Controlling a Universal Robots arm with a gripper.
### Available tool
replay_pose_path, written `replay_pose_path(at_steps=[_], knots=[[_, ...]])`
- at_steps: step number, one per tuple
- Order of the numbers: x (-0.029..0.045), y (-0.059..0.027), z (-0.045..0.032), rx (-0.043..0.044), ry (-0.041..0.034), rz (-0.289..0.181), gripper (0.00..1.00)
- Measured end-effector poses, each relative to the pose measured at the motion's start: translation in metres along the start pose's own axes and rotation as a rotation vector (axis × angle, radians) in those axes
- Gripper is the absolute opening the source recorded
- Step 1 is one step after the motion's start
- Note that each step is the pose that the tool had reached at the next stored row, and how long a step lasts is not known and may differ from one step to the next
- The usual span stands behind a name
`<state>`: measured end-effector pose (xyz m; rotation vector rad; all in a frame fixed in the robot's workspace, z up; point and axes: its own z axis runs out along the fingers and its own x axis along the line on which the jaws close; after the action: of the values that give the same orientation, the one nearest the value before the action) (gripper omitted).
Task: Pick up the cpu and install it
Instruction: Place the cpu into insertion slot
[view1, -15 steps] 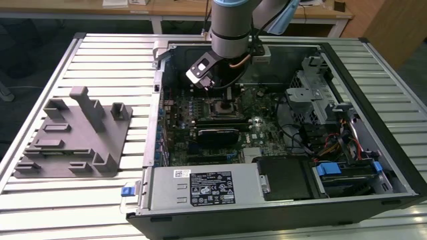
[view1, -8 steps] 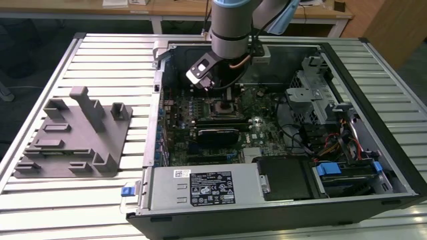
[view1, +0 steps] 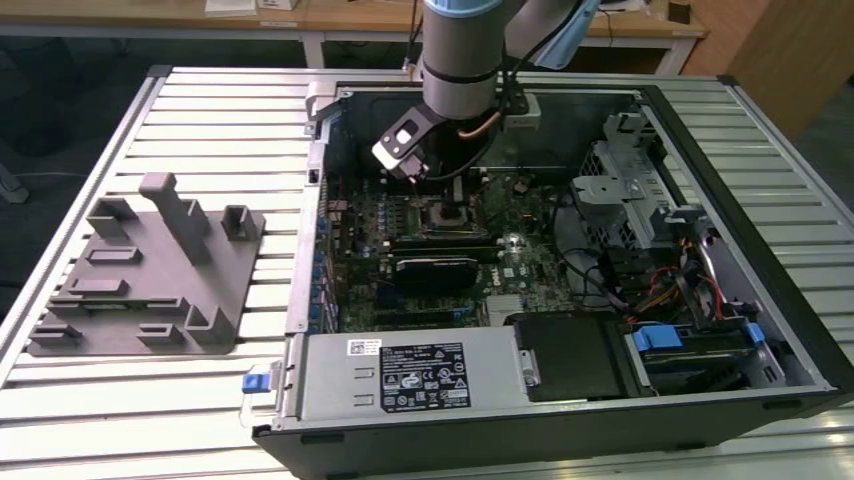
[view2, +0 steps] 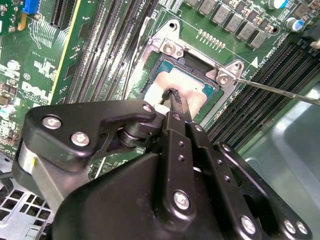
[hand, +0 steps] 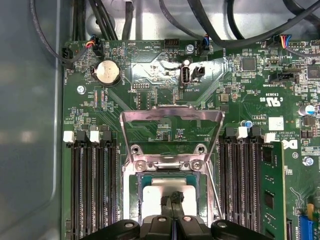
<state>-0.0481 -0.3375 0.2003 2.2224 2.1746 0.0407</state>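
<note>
The cpu (view2: 194, 86) lies flat inside the motherboard socket (view2: 167, 47), silver top up, with the socket's metal load plate (hand: 172, 122) swung open behind it. My gripper (view2: 173, 98) hangs straight over the chip. Its two thin black fingertips are pressed together at the middle of the cpu (hand: 157, 191) top, touching it or just above it; I cannot tell which. Nothing shows between the fingers. In the exterior view the arm (view1: 461, 60) reaches down into the open computer case over the socket (view1: 447, 212).
Memory slots (hand: 92, 190) flank the socket, and one green memory stick (hand: 270, 195) stands close by. A thin socket lever (view2: 280, 90) sticks out sideways. The case holds a power supply (view1: 400, 375) and a drive cage (view1: 627, 190). A grey fixture (view1: 147, 270) sits at the exterior view's left.
</note>
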Motion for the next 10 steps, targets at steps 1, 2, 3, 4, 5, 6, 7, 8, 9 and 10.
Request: replay_pose_path(at_steps=[1, 2, 3, 4, 5, 6, 7, 8, 9, 10], knots=[[0.0, 0.0, 0.0006, -0.0001, 0.0001, 0.0, 0.11], [0.0, -0.0001, 0.0009, 0.0, -0.0001, 0.0, 0.11], [-0.0001, -0.0001, 0.0009, 0.0002, -0.0003, 0.0, 0.11], [-0.0001, -0.0001, 0.0009, 0.0002, -0.0003, 0.0, 0.11], [-0.0001, -0.0001, 0.0009, 0.0002, -0.0004, 0.0, 0.11], [-0.0001, -0.0001, 0.0009, 0.0002, -0.0004, 0.0, 0.11], [0.0, -0.0001, 0.0016, 0.0002, -0.0003, 0.0, 0.11], [-0.0001, -0.0002, 0.002, 0.0005, -0.0007, 0.0, 0.11], [-0.0002, -0.0002, 0.002, 0.0005, -0.0009, 0.0, 0.11], [-0.0001, -0.0002, 0.0021, 0.0004, -0.0008, 0.0, 0.11]])
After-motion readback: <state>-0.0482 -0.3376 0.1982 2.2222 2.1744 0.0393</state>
